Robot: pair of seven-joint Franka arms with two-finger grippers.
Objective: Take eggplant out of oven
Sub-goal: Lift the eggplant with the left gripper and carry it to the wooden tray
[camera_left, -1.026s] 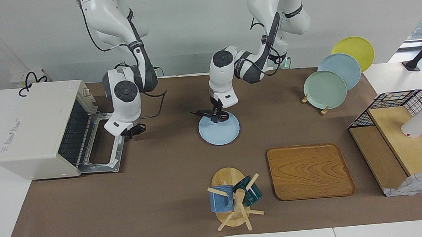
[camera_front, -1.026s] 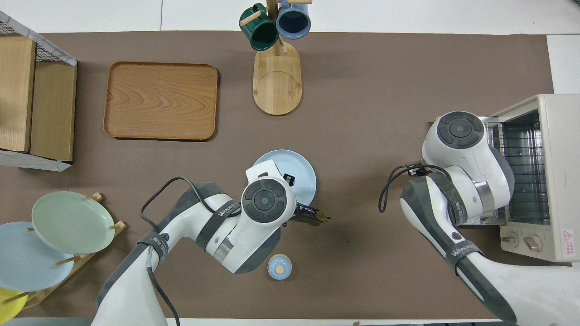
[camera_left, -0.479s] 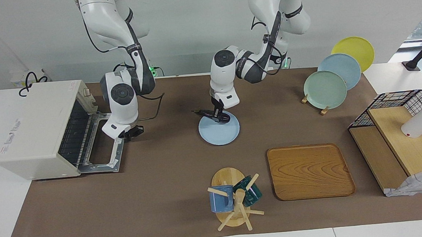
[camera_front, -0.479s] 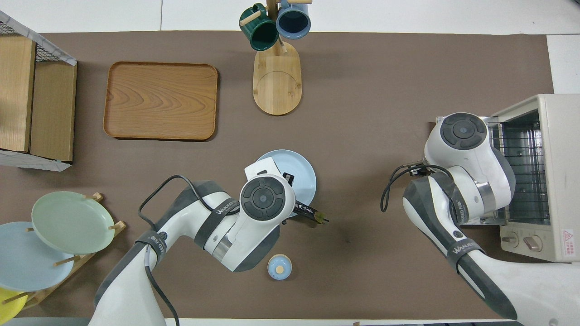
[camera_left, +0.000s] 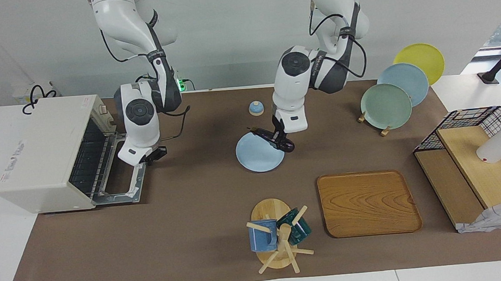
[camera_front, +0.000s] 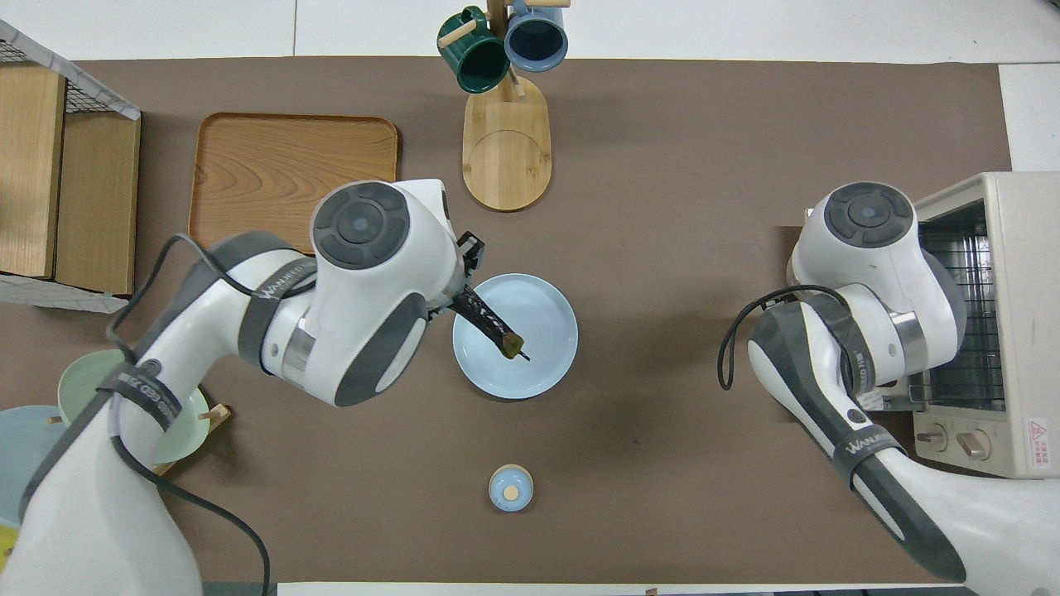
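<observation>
While your left gripper (camera_left: 280, 139) grips: slim glossy dark purple eggplant (camera_left: 272, 139) — fingers closed on it, over the round pale blue plate (camera_left: 256, 157)
Oven: boxy off-white toaster oven (camera_left: 44, 155), door down
Right gripper (camera_left: 153, 155): fingertips together, empty — over that door

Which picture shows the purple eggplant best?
The overhead view: the eggplant stretches over the blue plate, stem tip showing. In the facing view the left gripper hides part of the eggplant.
</observation>
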